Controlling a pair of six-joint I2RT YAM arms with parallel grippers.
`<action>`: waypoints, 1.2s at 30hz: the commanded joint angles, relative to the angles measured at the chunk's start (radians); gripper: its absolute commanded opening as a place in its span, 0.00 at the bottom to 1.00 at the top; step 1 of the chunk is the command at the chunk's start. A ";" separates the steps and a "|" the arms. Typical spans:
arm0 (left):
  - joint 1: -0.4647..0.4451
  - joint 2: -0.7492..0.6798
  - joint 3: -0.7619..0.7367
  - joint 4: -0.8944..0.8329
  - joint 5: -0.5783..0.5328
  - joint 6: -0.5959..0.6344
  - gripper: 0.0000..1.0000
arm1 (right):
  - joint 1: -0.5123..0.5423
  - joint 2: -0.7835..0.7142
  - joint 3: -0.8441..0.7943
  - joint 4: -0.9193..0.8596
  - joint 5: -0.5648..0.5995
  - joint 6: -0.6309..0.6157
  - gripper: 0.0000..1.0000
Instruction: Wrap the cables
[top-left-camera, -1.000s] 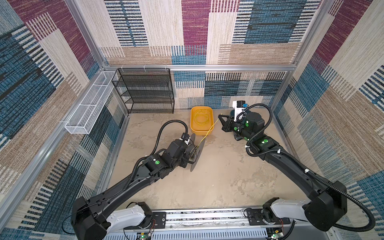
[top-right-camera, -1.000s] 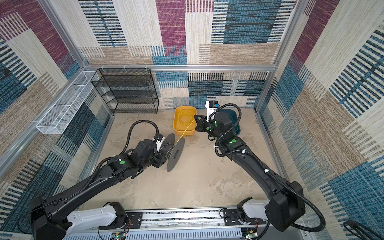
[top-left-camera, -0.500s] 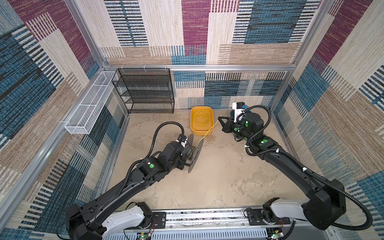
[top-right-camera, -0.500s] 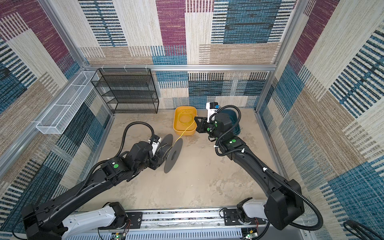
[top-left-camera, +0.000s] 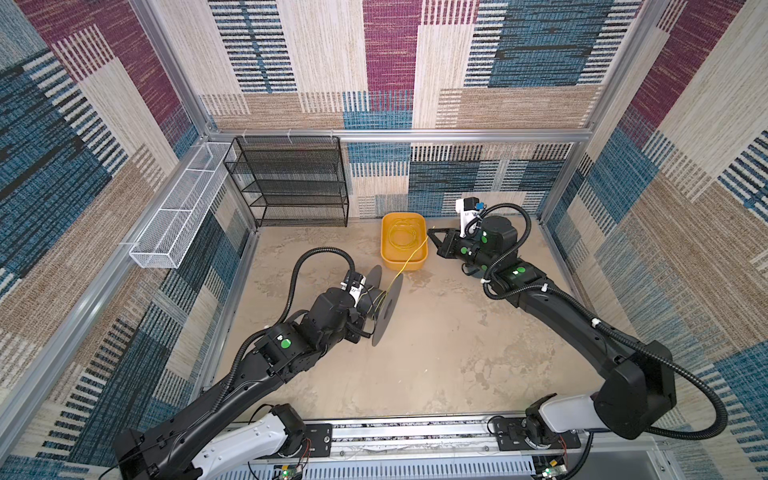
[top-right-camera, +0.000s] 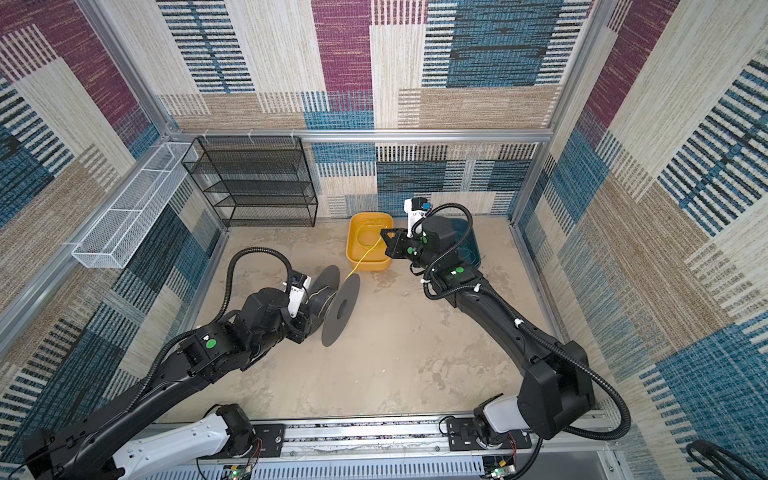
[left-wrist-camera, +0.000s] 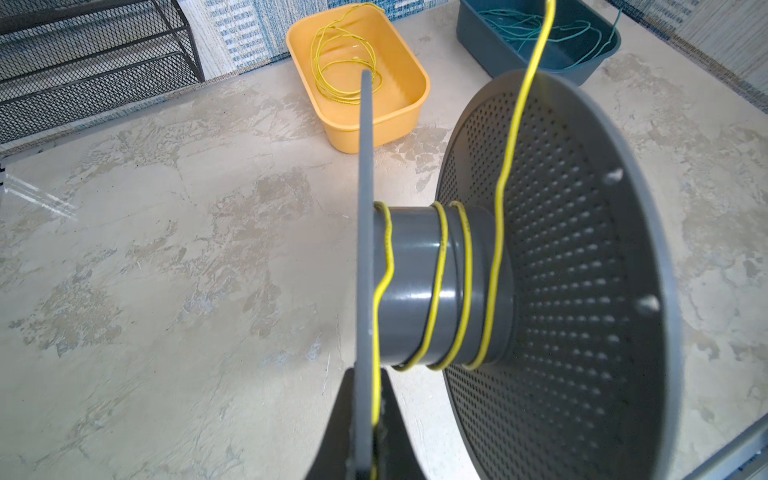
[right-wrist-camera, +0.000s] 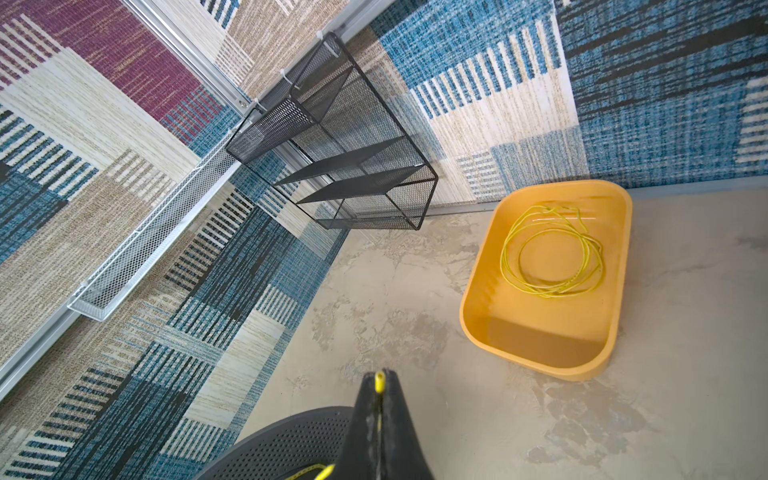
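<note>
A grey spool (top-left-camera: 386, 309) (top-right-camera: 340, 309) stands on edge at mid-table. My left gripper (left-wrist-camera: 368, 436) is shut on its thin flange, with the yellow cable (left-wrist-camera: 440, 286) pinched against it. Several turns of cable lie round the hub (left-wrist-camera: 415, 291). From there a taut strand (top-left-camera: 409, 259) (top-right-camera: 365, 257) rises to my right gripper (top-left-camera: 432, 232) (top-right-camera: 384, 233) (right-wrist-camera: 379, 380), which is shut on the cable's end beside the yellow bin (top-left-camera: 405, 266) (right-wrist-camera: 540, 357). A loose coil of yellow cable (right-wrist-camera: 550, 257) (left-wrist-camera: 345, 62) lies in that bin.
A teal bin (top-right-camera: 471, 249) (left-wrist-camera: 540, 62) holding green cords sits behind the right arm. A black wire shelf (top-left-camera: 291, 183) stands at the back left. A white mesh basket (top-left-camera: 178, 216) hangs on the left rail.
My left arm has shifted a little to the left, with the spool still in its grip. The right gripper has also moved a little to the left, still on the cable.
</note>
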 joint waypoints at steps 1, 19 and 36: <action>0.001 -0.024 -0.008 -0.150 -0.017 -0.001 0.00 | -0.011 0.025 0.035 0.079 0.119 0.006 0.00; -0.003 -0.033 -0.031 -0.169 0.016 -0.005 0.00 | -0.024 0.101 0.065 0.126 0.086 0.051 0.00; -0.004 -0.024 -0.045 -0.103 0.089 0.078 0.00 | -0.178 0.145 -0.013 0.233 -0.028 0.104 0.00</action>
